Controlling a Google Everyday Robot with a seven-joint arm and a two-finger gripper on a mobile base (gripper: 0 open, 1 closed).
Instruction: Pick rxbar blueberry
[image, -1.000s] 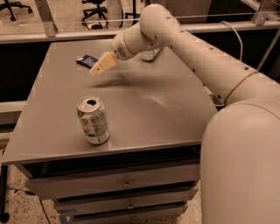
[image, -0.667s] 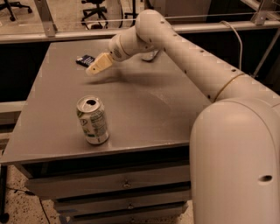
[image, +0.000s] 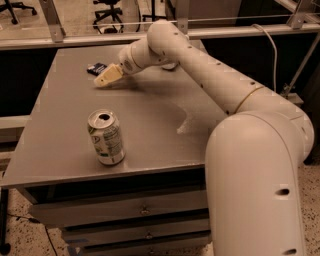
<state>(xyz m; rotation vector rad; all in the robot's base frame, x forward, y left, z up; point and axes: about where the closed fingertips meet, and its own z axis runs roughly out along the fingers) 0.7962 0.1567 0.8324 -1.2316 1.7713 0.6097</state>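
The rxbar blueberry is a small flat dark navy wrapper lying near the far left of the grey table. My gripper hangs at the end of the white arm, its tan fingers low over the table just right of and in front of the bar, partly overlapping its near end. Nothing is visibly lifted.
A green-and-white soda can stands upright near the table's front left. My white arm crosses the table from the right, its large base link at the front right corner. Drawers sit below the tabletop. Office chairs and a rail stand behind.
The gripper has slid a little left and farther, closing in on the bar. The can and bar have not moved.
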